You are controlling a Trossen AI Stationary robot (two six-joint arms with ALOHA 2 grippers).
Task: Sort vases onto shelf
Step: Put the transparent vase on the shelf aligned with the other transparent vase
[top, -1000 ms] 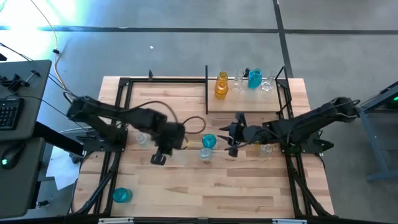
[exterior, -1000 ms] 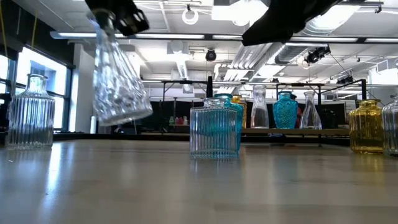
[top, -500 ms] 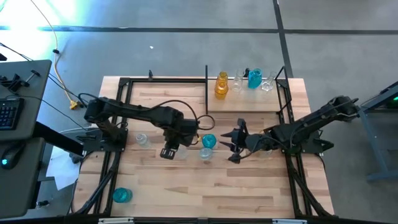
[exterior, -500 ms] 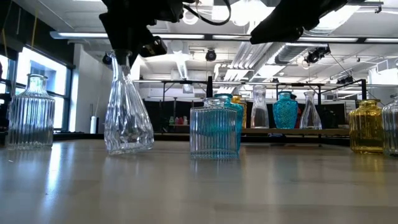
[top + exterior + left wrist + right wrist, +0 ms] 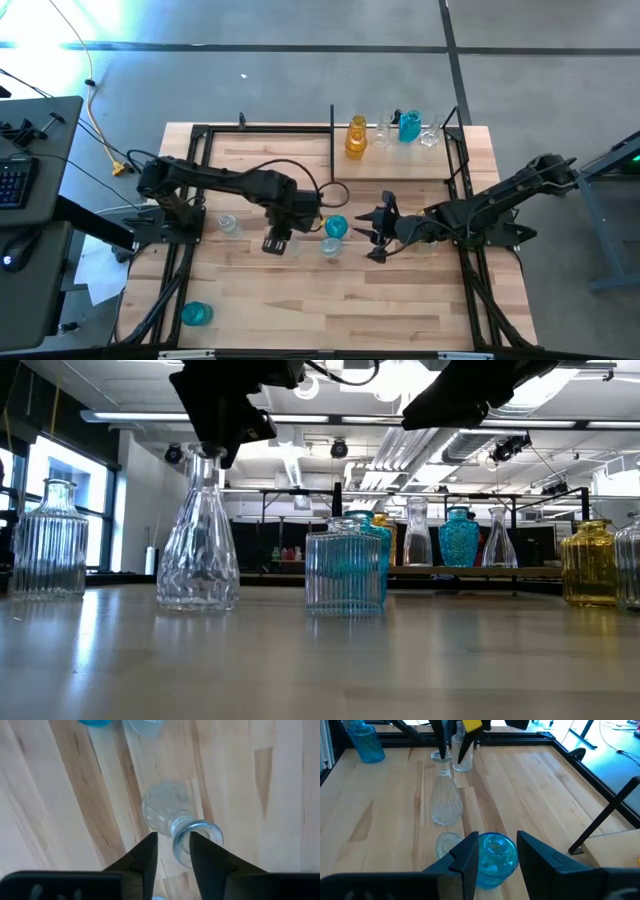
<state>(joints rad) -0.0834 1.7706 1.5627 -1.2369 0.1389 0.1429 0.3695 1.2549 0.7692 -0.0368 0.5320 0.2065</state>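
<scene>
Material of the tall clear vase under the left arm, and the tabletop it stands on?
Clear vase: looks like glass, transparent with cut facets; the room shows through it and highlights glint on it. Clear plastic can't be ruled out. Tabletop: light wood in joined planks with visible grain, satin finish with soft reflections.

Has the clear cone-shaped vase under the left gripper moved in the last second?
Yes. The clear cone-shaped vase hung tilted in the air; now it stands upright on the tabletop, left of the ribbed teal vase, with the left gripper at its neck.

Low view — both arms cut off at top edge. Clear vase [image 5: 172, 817] neck rim partly hidden behind left gripper [image 5: 172, 851] fingers; contact unclear.
</scene>
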